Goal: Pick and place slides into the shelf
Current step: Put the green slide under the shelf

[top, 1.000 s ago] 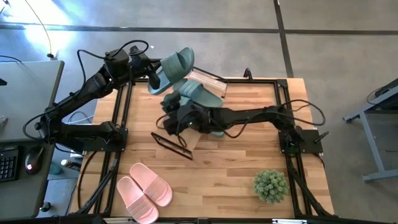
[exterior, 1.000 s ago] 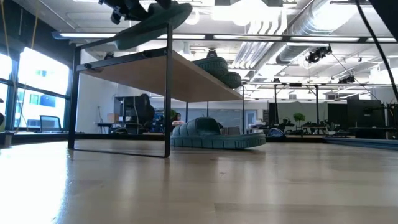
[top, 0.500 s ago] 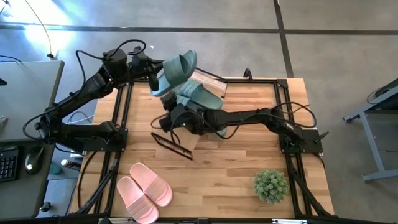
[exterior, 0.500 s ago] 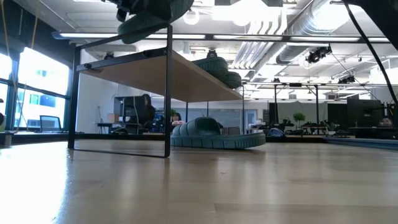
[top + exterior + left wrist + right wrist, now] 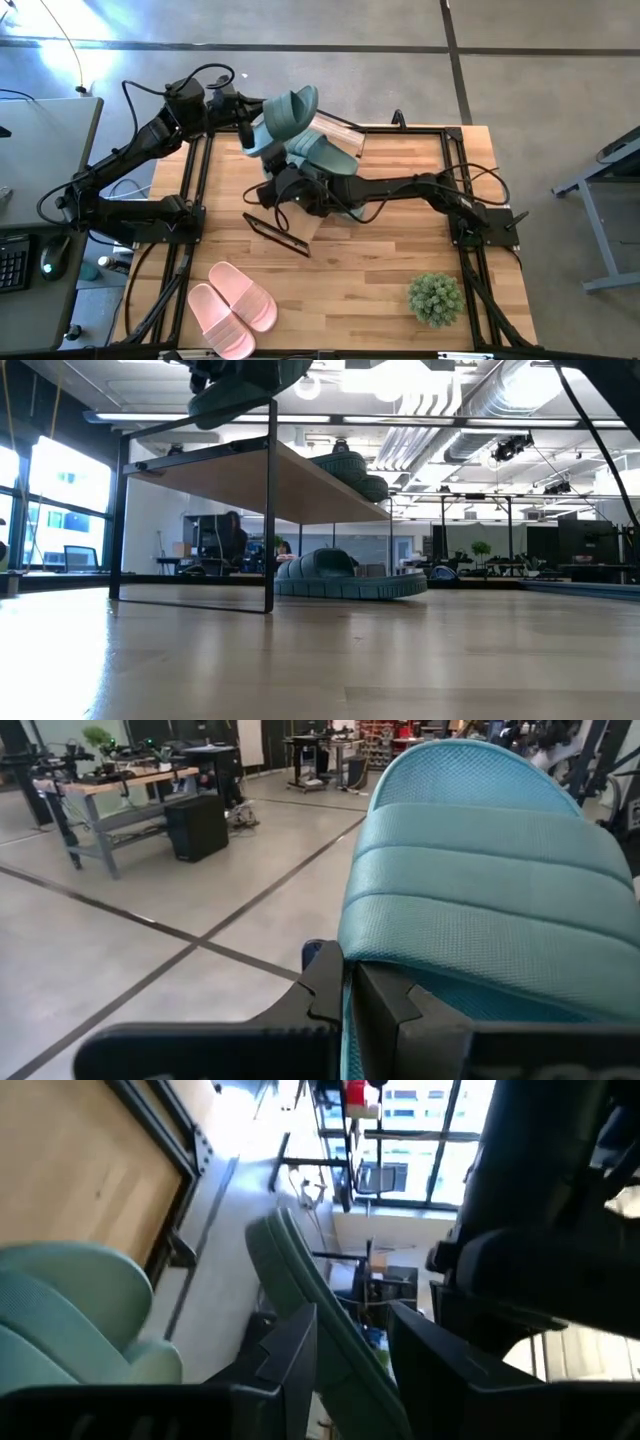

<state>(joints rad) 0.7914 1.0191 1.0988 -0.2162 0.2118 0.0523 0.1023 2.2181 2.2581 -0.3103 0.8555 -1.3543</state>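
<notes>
My left gripper is shut on a sage green slide held high over the shelf's far left corner. The shelf has a bamboo plank on a black wire frame. A second green slide rests sole-down on the plank. A third lies on the table beneath it. My right gripper is open just under the held slide, whose sole edge shows in the gap between its fingers. My left gripper pinches the held slide's sole rim at the end behind the wide strap, between both fingers, coming roughly level from the table's left. The slide is lifted clear and tilted, strap ahead of the fingers. My right gripper: I cannot tell whether its fingers touch the sole edge.
A pale pink pair of slides lies near the table's near left corner. A small potted plant stands near the near right corner. The right arm stretches across the shelf from the table's right side. Bare wood lies between shelf and near edge.
The left gripper shifted slightly toward the shelf and tipped, so the held slide turned from lying nearly flat to standing steeper. The right gripper edged toward the far left, closer under the slide. Both have kept still in the last half second.
</notes>
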